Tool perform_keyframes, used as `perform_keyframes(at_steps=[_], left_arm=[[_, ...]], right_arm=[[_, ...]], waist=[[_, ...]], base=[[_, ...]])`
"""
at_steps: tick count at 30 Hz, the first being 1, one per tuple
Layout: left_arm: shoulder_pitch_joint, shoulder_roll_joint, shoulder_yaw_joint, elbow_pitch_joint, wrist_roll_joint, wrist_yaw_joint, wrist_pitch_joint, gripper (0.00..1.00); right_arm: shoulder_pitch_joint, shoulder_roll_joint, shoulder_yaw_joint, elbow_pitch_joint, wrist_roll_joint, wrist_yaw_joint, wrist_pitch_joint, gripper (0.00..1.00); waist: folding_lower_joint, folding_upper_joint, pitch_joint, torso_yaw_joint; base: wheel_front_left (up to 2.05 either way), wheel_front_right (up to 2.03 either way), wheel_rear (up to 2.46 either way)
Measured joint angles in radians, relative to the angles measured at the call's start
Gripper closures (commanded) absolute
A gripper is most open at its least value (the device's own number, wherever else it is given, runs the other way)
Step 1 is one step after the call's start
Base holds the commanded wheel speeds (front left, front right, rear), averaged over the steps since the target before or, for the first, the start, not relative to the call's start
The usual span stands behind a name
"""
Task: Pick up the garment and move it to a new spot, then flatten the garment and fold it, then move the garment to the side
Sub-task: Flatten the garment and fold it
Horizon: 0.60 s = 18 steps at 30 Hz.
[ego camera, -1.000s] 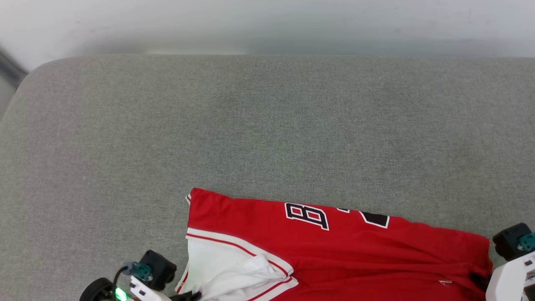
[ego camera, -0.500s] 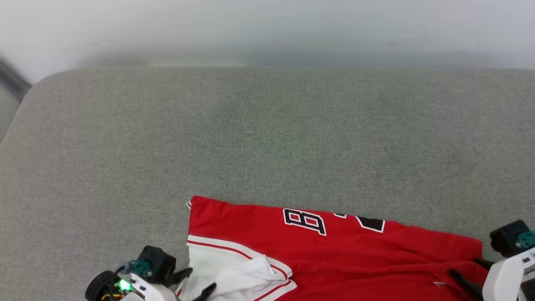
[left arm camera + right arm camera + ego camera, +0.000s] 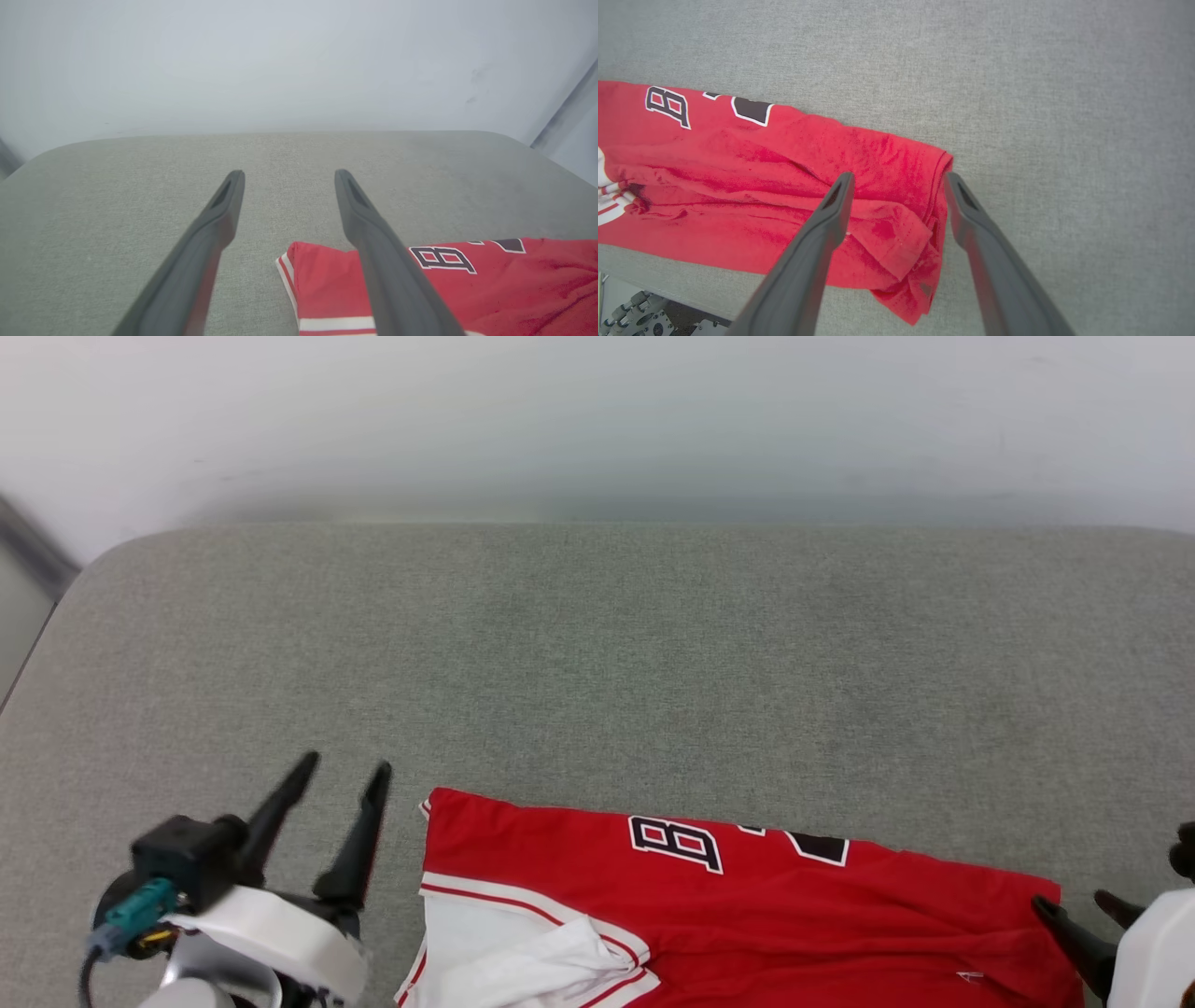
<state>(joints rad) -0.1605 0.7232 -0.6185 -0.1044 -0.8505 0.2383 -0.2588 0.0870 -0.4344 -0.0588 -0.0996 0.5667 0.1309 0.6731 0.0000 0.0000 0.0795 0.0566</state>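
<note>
The garment (image 3: 747, 915), a red shirt with a white sleeve, stripe trim and black lettering, lies folded along the near edge of the grey padded surface (image 3: 597, 663). My left gripper (image 3: 344, 769) stands open just left of the shirt's far left corner, holding nothing; the left wrist view shows the garment (image 3: 490, 280) behind the right finger of the left gripper (image 3: 287, 173). My right gripper (image 3: 1083, 903) is open at the shirt's right end. Seen from the right wrist, the right gripper (image 3: 899, 176) hovers over the hem corner of the garment (image 3: 738, 177), empty.
The grey surface stretches wide and bare beyond the shirt up to a pale wall (image 3: 597, 420). Its near edge shows in the right wrist view, with robot base parts (image 3: 640, 319) below it. The surface's rounded left corner (image 3: 103, 555) is at the far left.
Both grippers have opened and let go of the garment. The left gripper rose and now points forward beside the shirt. The head camera tilted, shifting the scene downward.
</note>
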Motion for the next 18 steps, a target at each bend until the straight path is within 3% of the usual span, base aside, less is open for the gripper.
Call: perform_keyframes(at_steps=[4, 7, 13, 18], left_arm=[[0.061, -0.104, 0.193, -0.052, 0.111, 0.021, -0.002, 0.00], [0.131, -0.185, 0.311, -0.070, 0.205, -0.007, -0.003, 0.00], [0.191, -0.313, 0.466, -0.067, 0.347, -0.132, -0.003, 0.00], [0.201, -0.390, 0.541, -0.032, 0.416, -0.233, -0.003, 0.00]], right_arm=[[0.022, 0.121, -0.117, 0.012, -0.083, 0.000, 0.052, 0.00], [0.024, 0.201, -0.178, 0.024, -0.123, 0.000, 0.068, 0.00], [0.016, 0.287, -0.250, 0.073, -0.165, 0.000, 0.089, 0.00], [-0.003, 0.300, -0.277, 0.142, -0.181, 0.000, 0.089, 0.00]], waist=[[0.0000, 0.0000, 0.009, 0.009], [0.0000, 0.0000, 0.022, 0.015], [0.0000, 0.0001, 0.051, 0.028], [0.0000, 0.0000, 0.073, 0.039]], base=[[0.00, 0.00, 0.00], [0.00, 0.00, 0.00], [0.00, 0.00, 0.00], [0.00, 0.00, 0.00]])
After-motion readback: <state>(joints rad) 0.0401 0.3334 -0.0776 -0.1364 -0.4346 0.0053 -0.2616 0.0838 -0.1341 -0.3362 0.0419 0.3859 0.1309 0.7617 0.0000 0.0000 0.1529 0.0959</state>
